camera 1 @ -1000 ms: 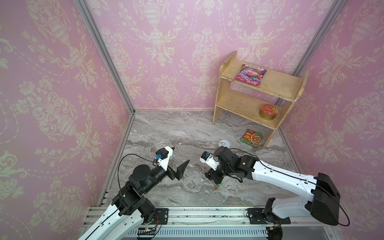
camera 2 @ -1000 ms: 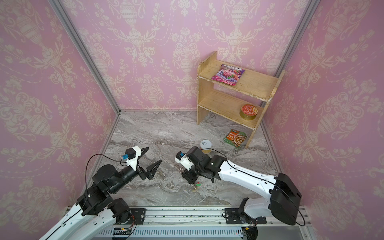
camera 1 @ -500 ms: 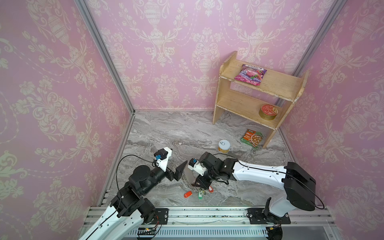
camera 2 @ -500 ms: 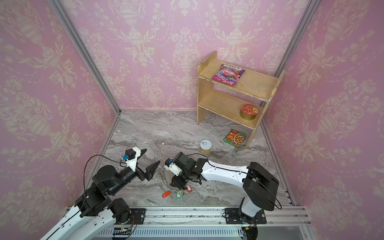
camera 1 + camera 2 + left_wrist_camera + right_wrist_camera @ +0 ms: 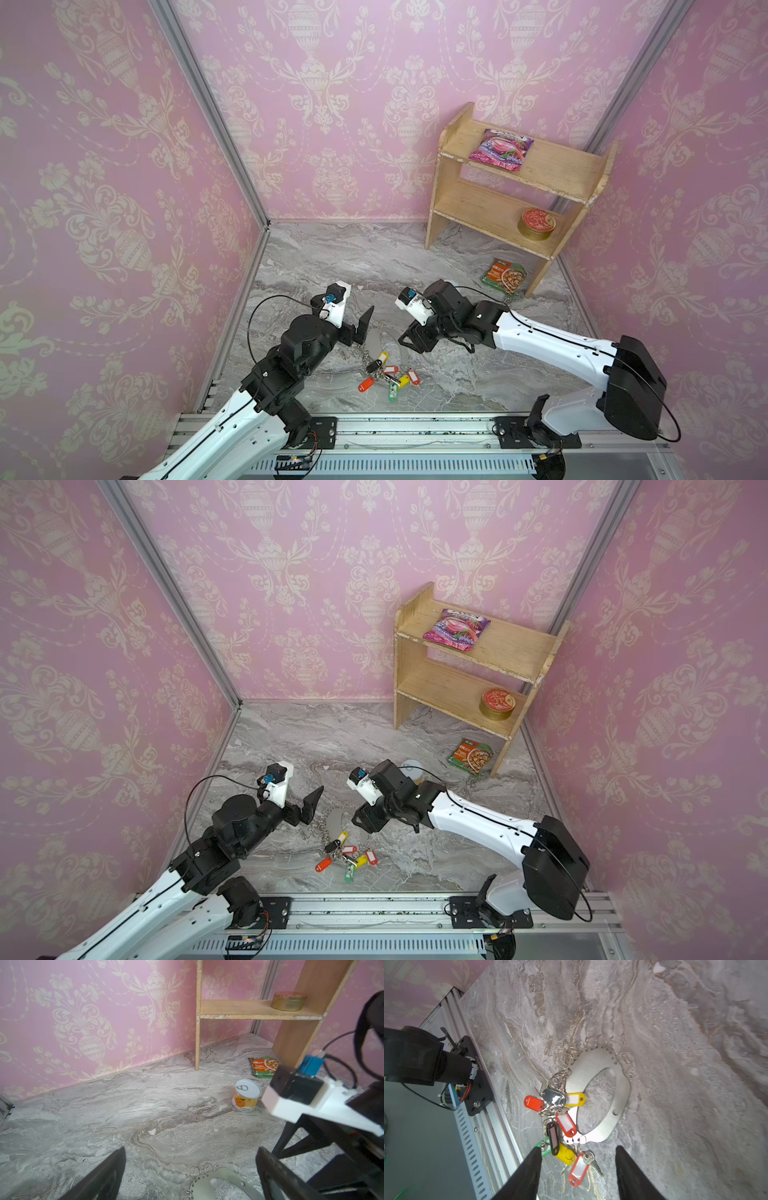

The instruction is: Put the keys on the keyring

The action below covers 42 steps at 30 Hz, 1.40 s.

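The keyring [image 5: 375,337] [image 5: 335,823], a flat silvery loop with small rings, lies on the marble floor between both grippers. Red, orange, yellow and green tags [image 5: 390,378] [image 5: 347,860] bunch at its near side. A black tag [image 5: 374,365] [image 5: 552,1096] lies among them beside a yellow tag. My right gripper [image 5: 409,338] [image 5: 577,1150] hovers open over the tags, holding nothing. In the right wrist view the keyring [image 5: 623,1088] lies just beyond its fingertips. My left gripper [image 5: 359,328] [image 5: 191,1150] is wide open and empty, just left of the keyring [image 5: 199,1187].
A wooden shelf [image 5: 577,166] stands at the back right with a pink packet [image 5: 500,149] and a round tin [image 5: 537,223]. A green packet [image 5: 503,276] lies on the floor below. A small can [image 5: 247,1095] stands behind the right arm. An aluminium rail [image 5: 415,428] borders the front.
My right gripper was shut a second ago and has opened. It has drawn back from the tags, which now lie uncovered on the floor. The left arm has dipped and turned a little.
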### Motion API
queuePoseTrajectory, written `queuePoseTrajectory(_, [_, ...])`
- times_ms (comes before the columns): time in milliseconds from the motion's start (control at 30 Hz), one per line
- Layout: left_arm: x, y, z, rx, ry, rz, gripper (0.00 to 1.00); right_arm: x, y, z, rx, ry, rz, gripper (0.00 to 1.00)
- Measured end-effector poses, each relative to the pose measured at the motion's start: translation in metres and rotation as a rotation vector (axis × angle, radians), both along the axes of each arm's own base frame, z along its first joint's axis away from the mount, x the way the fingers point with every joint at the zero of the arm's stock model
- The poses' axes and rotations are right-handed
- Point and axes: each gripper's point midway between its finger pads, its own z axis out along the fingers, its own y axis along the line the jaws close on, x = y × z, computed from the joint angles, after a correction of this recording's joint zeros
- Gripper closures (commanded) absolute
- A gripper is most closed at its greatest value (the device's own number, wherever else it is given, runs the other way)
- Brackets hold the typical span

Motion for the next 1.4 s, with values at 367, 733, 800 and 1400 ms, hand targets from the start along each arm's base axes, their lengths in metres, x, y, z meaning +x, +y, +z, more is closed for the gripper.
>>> queuePoseTrajectory(367, [0.073,0.034,-0.049,0.045,0.057,0.224,0.01,0.098,-0.124,0.004,-0.019,-0.154,-0.375,0.02])
queuePoseTrajectory(733, [0.114,0.093,-0.086,0.069,0.044,0.411,0.01,0.137,-0.250,-0.012,-0.152,-0.362,-0.774,0.00])
queuePoseTrajectory(800, [0.116,0.102,-0.095,0.090,0.047,0.430,0.01,0.140,-0.266,-0.026,-0.184,-0.370,-0.821,0.00])
queuePoseTrajectory(1400, [0.125,0.144,-0.121,0.161,-0.054,0.508,0.01,0.148,-0.278,-0.060,-0.139,-0.554,-0.849,0.01])
